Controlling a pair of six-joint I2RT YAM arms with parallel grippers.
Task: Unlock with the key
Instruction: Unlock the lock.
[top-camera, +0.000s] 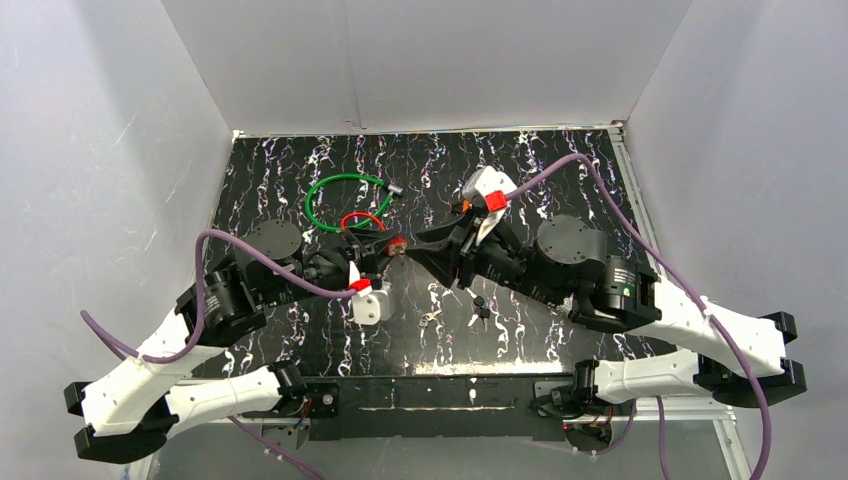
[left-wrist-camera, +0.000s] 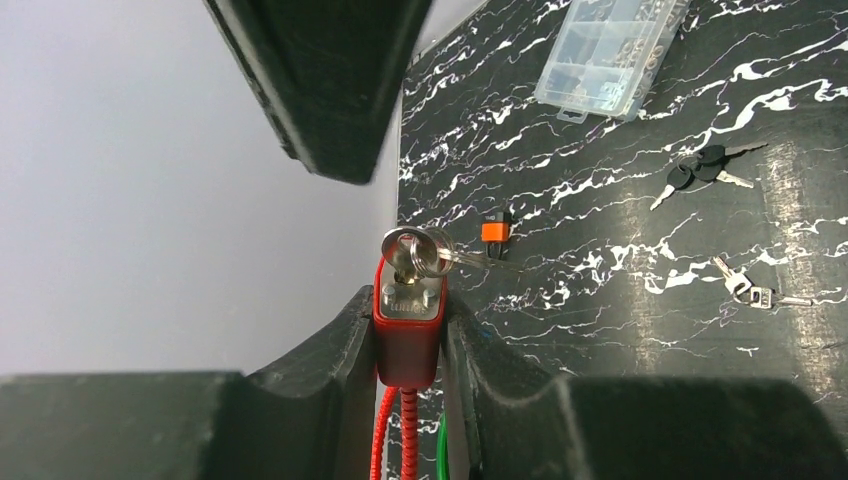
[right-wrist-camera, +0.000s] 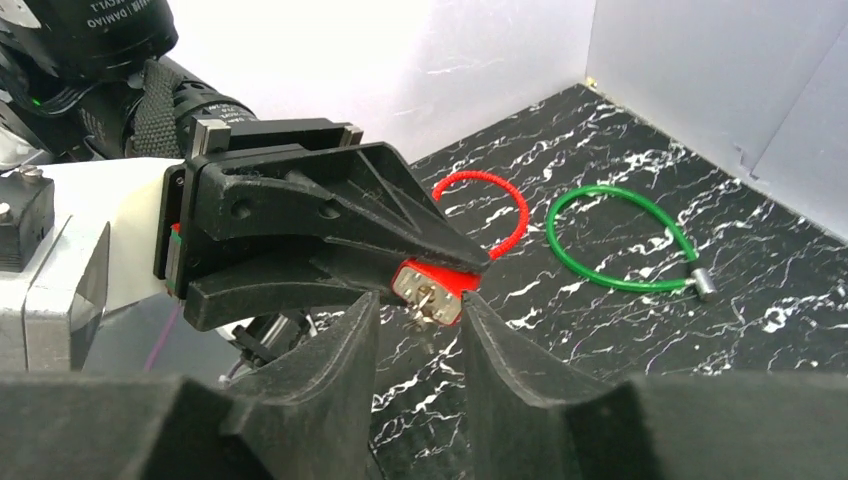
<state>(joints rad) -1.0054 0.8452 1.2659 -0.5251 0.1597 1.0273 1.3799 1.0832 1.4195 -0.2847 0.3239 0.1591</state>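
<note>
Key (left-wrist-camera: 415, 250) in red padlock (left-wrist-camera: 408, 335) keyhole

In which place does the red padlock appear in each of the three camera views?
Top view: red padlock at centre, between left gripper and right gripper.
Left wrist view: low centre, clamped in the left gripper.
Right wrist view: centre, just beyond the right gripper's open fingers.
Shared landmark: red cable leaving the padlock.

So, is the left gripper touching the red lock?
Touching. The left wrist view shows the left gripper pressed against both sides of the red lock.
</note>
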